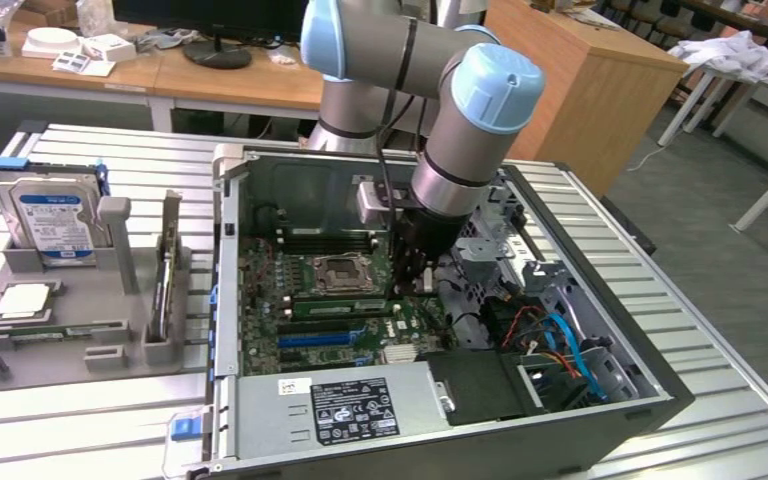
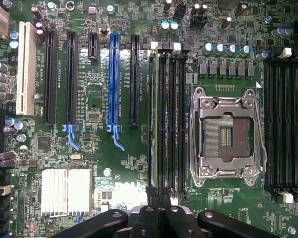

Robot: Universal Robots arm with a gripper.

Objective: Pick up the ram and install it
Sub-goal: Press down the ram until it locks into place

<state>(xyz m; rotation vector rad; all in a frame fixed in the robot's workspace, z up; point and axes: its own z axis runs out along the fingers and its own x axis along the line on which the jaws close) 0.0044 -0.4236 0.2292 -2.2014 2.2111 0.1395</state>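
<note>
The ram point(image 1: 339, 306) is a thin green stick lying along a memory slot just in front of the empty processor socket point(image 1: 337, 270) on the motherboard inside the open computer case. My gripper point(image 1: 418, 288) reaches down into the case at the end of that stick toward the exterior view's right. In the wrist view the ram point(image 2: 159, 124) is seen edge-on in the bank of black slots beside the socket point(image 2: 227, 135). My gripper point(image 2: 159, 210) is shut, its black fingers pressed together right at the slot's end. I cannot tell whether the tips touch the stick.
A grey holder point(image 1: 84, 350) at the exterior view's left carries a silver hard drive point(image 1: 53, 215), a square processor chip point(image 1: 24, 300) and an upright thin board point(image 1: 167, 270). Case walls point(image 1: 224, 300), the power supply point(image 1: 344, 405) and blue and orange cables point(image 1: 564, 345) stand clear of the gripper.
</note>
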